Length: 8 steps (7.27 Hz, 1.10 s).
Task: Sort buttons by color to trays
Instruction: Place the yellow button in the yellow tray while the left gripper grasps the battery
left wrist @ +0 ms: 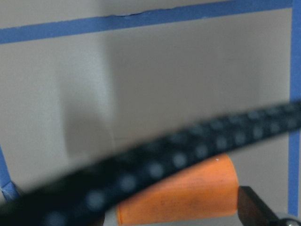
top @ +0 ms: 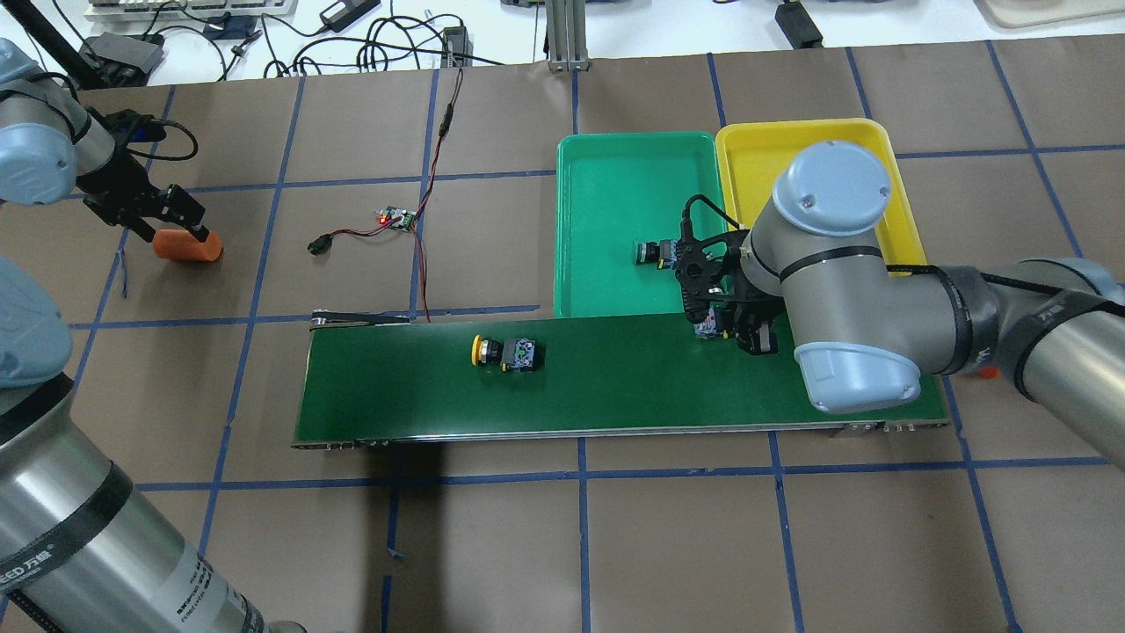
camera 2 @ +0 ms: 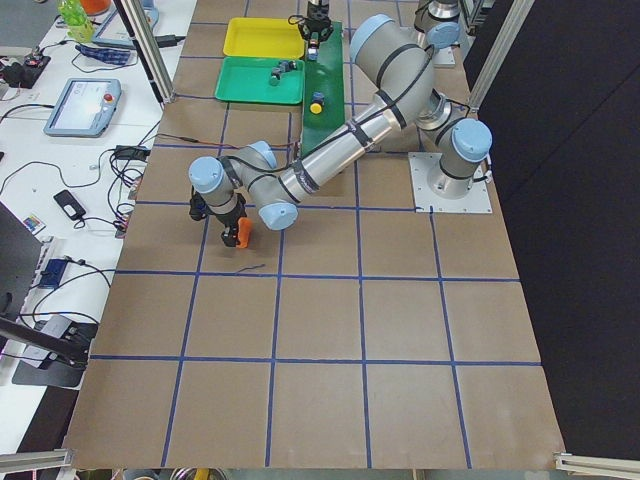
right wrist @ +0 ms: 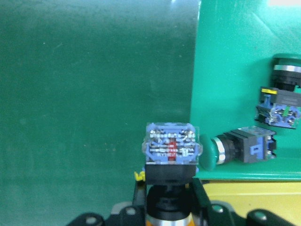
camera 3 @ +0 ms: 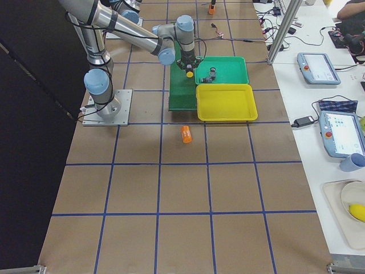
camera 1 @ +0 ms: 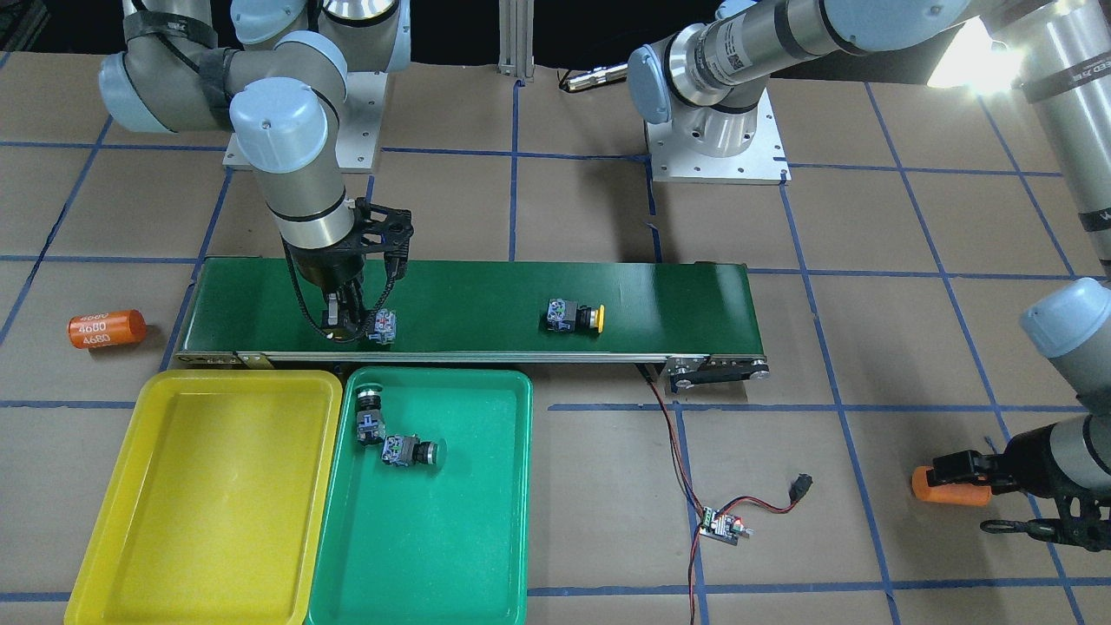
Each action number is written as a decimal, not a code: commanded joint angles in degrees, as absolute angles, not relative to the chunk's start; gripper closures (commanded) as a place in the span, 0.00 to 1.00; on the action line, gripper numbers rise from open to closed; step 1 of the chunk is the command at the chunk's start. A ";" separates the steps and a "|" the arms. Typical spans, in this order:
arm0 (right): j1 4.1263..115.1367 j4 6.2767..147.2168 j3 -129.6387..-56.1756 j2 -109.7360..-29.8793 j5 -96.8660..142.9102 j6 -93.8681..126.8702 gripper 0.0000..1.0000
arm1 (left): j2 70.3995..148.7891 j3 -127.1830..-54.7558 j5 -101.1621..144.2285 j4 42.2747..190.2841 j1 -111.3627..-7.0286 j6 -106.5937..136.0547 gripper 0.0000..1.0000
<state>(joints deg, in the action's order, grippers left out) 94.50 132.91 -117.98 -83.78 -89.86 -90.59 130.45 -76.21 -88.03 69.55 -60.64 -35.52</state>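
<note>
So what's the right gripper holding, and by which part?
A button, clamped by the right gripper at its black body near the cap end; the contact block sticks out free over the conveyor belt.

Right hand (camera 1: pixel 345 323) low, closed (left hand (top: pixel 176 236) well apart)

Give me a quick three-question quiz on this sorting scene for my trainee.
1. True or false: the yellow tray already holds a button.
2. How many buttons lie in the green tray? A) one B) two C) three
3. Fill in: the loose button on the conveyor belt has a ____ cap.

Key: 1 false; 2 B; 3 yellow.
</note>
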 commanded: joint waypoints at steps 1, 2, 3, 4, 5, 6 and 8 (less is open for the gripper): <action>91.86 132.80 -111.73 -79.91 -90.88 -95.01 0.78 | 130.52 -76.20 -87.01 69.79 -60.64 -35.07 0.00; 89.32 133.32 -111.19 -79.20 -90.88 -95.53 0.77 | 130.60 -76.90 -86.84 69.61 -60.64 -34.98 0.00; 86.16 133.33 -111.36 -78.06 -90.79 -96.15 0.76 | 131.21 -76.99 -87.18 69.26 -60.64 -35.24 0.00; 83.17 133.33 -111.44 -75.87 -90.53 -97.89 0.74 | 131.74 -76.56 -87.27 69.26 -60.64 -35.42 0.00; 80.71 135.07 -111.36 -73.94 -90.35 -101.91 0.68 | 131.92 -76.64 -87.36 69.26 -60.64 -35.16 0.11; 78.94 136.31 -111.62 -72.96 -89.83 -105.26 0.57 | 131.75 -76.12 -87.54 69.17 -60.64 -35.16 0.51; 78.84 136.23 -111.88 -73.30 -89.74 -105.03 0.23 | 127.99 -76.37 -89.37 72.57 -62.56 -32.19 1.00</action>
